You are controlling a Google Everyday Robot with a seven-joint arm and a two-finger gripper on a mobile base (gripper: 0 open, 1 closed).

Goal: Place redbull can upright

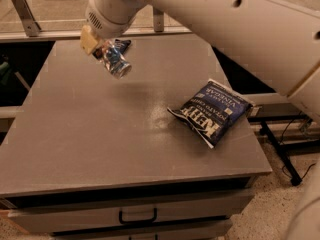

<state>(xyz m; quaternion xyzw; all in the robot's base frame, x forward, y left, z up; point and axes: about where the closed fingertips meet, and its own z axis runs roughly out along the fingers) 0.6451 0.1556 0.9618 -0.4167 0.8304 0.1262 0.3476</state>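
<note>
The redbull can [114, 60] is a slim shiny blue-and-silver can. It hangs tilted in the air above the far left part of the grey table [100, 134], its silver top pointing down toward the front right. My gripper [100, 46] is shut on the can's upper end, under the big cream arm [210, 19] that crosses the top of the view. A small dark blue snack packet [121, 44] shows just behind the can on the table.
A large blue chip bag [212, 111] with white lettering lies on the right side of the table. A drawer with a black handle [137, 216] sits below the table's front edge. A metal rail [50, 34] runs behind the table.
</note>
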